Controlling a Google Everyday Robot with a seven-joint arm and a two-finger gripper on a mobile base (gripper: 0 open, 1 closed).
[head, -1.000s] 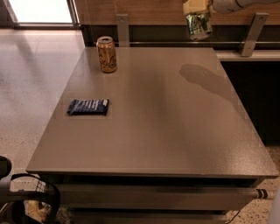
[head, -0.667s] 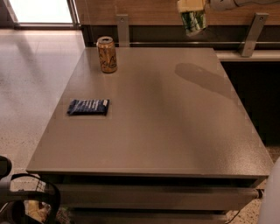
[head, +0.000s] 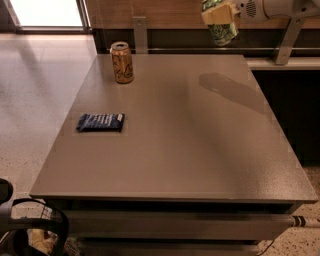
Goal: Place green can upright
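My gripper (head: 219, 17) is at the top right of the camera view, high above the far right part of the grey table (head: 200, 150). It is shut on the green can (head: 222, 32), a dark-green can with pale markings that hangs below the cream-coloured fingers (head: 216, 14), tilted slightly. The can is in the air, well above the tabletop. Its shadow falls on the table's far right part.
An orange-gold can (head: 122, 62) stands upright at the table's far left. A dark blue snack packet (head: 100, 122) lies flat near the left edge. A wooden wall and metal rail posts run behind the table. The floor drops away on the left.
The gripper with the green can has shifted a little to the left along the back of the table. The other objects have not moved.
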